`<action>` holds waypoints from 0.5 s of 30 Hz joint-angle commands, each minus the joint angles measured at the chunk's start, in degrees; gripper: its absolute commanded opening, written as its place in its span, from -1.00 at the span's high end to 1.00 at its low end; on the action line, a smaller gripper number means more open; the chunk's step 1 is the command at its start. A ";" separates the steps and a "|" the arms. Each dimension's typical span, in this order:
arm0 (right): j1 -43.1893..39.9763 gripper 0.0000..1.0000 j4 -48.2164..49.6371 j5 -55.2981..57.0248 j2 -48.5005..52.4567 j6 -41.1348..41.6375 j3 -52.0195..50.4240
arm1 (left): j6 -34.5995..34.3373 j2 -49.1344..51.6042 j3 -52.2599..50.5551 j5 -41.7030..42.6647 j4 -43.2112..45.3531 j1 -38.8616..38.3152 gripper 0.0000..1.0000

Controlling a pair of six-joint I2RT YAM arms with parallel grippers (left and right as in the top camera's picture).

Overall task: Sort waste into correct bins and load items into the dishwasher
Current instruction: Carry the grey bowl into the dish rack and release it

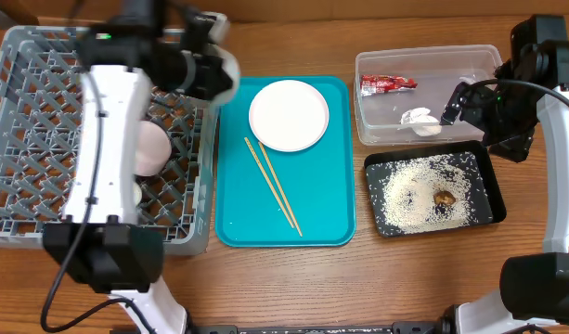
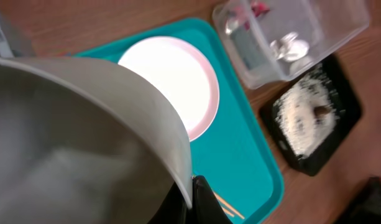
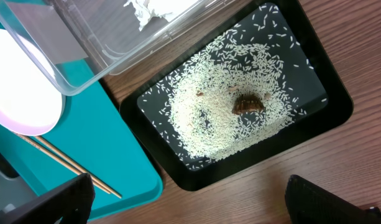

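Note:
My left gripper (image 1: 208, 70) is shut on the rim of the pale greenish-white bowl (image 2: 84, 137) and holds it at the grey dish rack's (image 1: 24, 111) right wall; the jaws show in the left wrist view (image 2: 191, 194). The pinkish-white bowl (image 1: 152, 148) and small white cup (image 1: 136, 193) sit in the rack. The white plate (image 1: 289, 114) and chopsticks (image 1: 273, 186) lie on the teal tray (image 1: 330, 218). My right gripper (image 1: 466, 102) is open and empty above the bins (image 3: 190, 208). The clear tub (image 1: 368, 130) holds the red wrapper (image 1: 388, 83) and tissue (image 1: 420, 120). The black tray (image 1: 493, 199) holds rice (image 3: 209, 106) and the brown scrap (image 3: 248, 103).
The left arm covers the middle of the rack. The tub and black tray stand close together right of the teal tray. Bare wooden table lies in front of the black tray and teal tray.

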 commanded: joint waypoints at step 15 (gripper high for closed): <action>0.04 -1.00 -0.04 0.74 -0.90 -0.79 0.22 | 9.94 15.76 0.52 38.21 2.29 19.23 0.92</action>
